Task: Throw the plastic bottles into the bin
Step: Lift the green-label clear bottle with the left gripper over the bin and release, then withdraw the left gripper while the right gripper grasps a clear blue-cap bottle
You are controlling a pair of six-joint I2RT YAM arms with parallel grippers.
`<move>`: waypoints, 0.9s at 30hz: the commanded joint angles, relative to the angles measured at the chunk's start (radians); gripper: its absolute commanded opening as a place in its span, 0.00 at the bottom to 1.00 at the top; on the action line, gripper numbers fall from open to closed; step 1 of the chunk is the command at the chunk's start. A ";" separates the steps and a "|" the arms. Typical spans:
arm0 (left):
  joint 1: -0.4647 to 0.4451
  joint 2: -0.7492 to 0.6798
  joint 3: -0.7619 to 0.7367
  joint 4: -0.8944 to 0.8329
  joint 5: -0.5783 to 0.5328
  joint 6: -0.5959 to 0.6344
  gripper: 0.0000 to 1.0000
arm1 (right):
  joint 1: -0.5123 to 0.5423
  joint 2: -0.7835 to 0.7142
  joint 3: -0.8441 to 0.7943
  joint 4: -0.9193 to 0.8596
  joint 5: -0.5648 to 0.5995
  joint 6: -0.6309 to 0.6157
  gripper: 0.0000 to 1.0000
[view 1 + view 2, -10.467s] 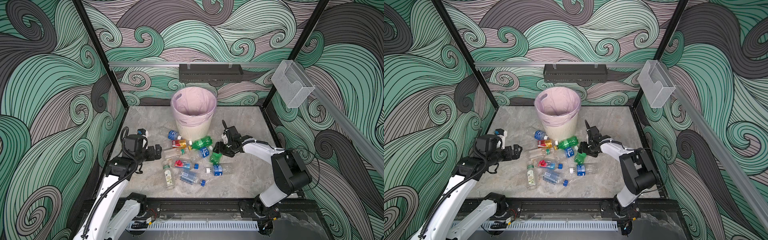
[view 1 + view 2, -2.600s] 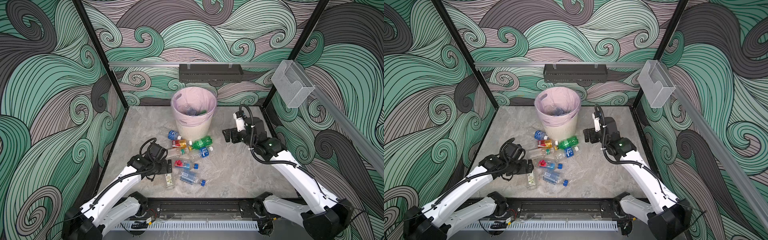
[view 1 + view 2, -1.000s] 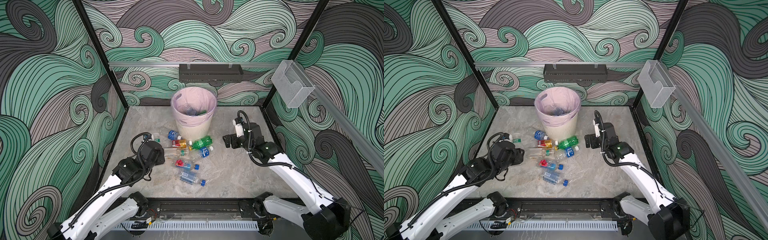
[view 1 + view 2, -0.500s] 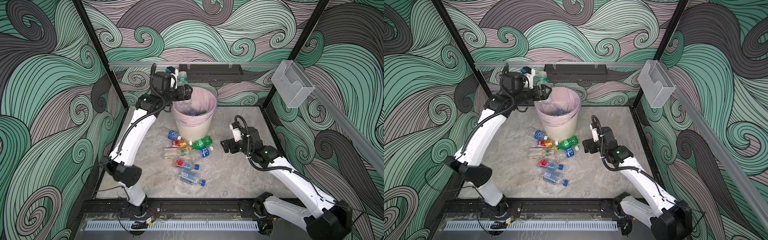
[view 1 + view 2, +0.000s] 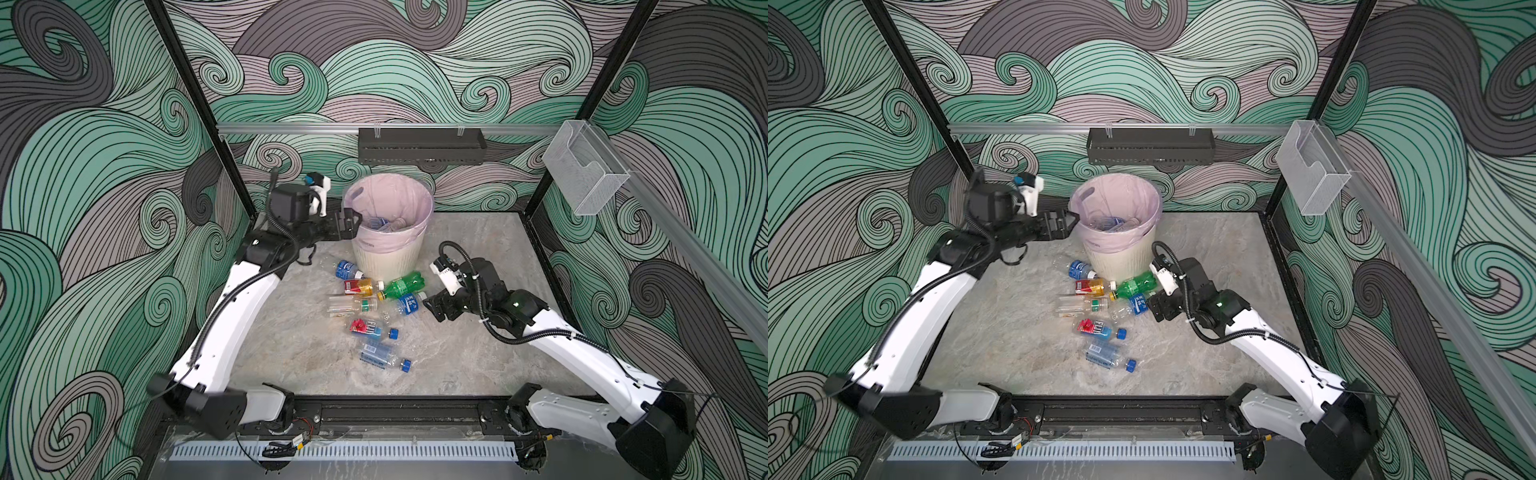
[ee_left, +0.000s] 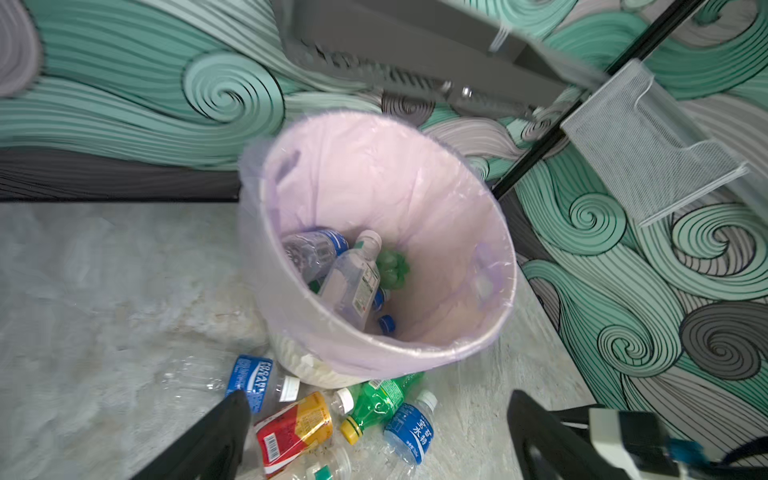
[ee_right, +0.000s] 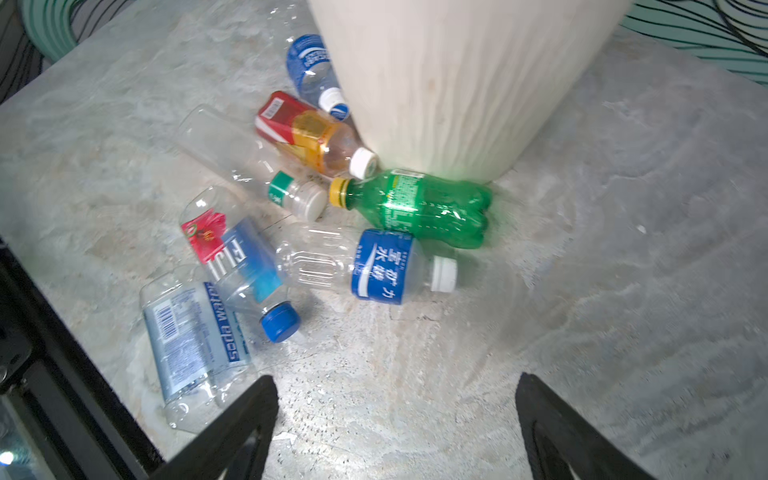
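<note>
1. We see a booth with swirling green and grey walls and a pale stone-look floor point(image 5: 478, 249). Two white robot arms reach in from its near edge.
2. The bin point(image 5: 388, 259) is cream and ribbed, with a pink bag point(image 5: 390, 195) folded over its rim. It stands upright at the middle back of the floor.
3. The left gripper point(image 5: 354, 223) is raised to rim height, just beside the bin's left side. The left wrist view shows its fingers wide apart with nothing between them.
4. Bottles point(image 6: 349, 286) lie heaped inside the bin. A clear one with a white cap is on top, with a blue-labelled one and a green one beneath. The heap is tangled, so we guess four or five.
5. Seven more lie on their sides in front of the bin.
   - A blue-label bottle point(image 5: 346, 270) and a green bottle point(image 5: 403, 284) with a yellow cap lie against the bin's foot.
   - A red-and-yellow bottle point(image 5: 359, 286) lies between those two.
   - Nearer us are a clear bottle point(image 5: 347, 304) and a white-capped bottle point(image 5: 409, 303).
   - Nearest us are a red-and-blue bottle point(image 5: 368, 328) and a soda water bottle point(image 5: 380, 354).
6. The right gripper point(image 5: 432, 308) sits well above the floor, near the white-capped bottle but not touching it. Its fingers are spread and empty.
</note>
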 commanded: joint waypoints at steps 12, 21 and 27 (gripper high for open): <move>0.060 -0.380 -0.492 -0.111 -0.239 -0.077 0.99 | 0.273 0.289 0.139 -0.041 -0.129 -0.063 0.83; 0.069 -0.420 -0.566 -0.147 -0.250 -0.118 0.99 | 0.374 0.428 0.126 -0.011 -0.170 0.022 0.76; 0.070 -0.405 -0.578 -0.146 -0.249 -0.122 0.99 | 0.396 0.468 0.085 0.069 -0.171 0.066 0.75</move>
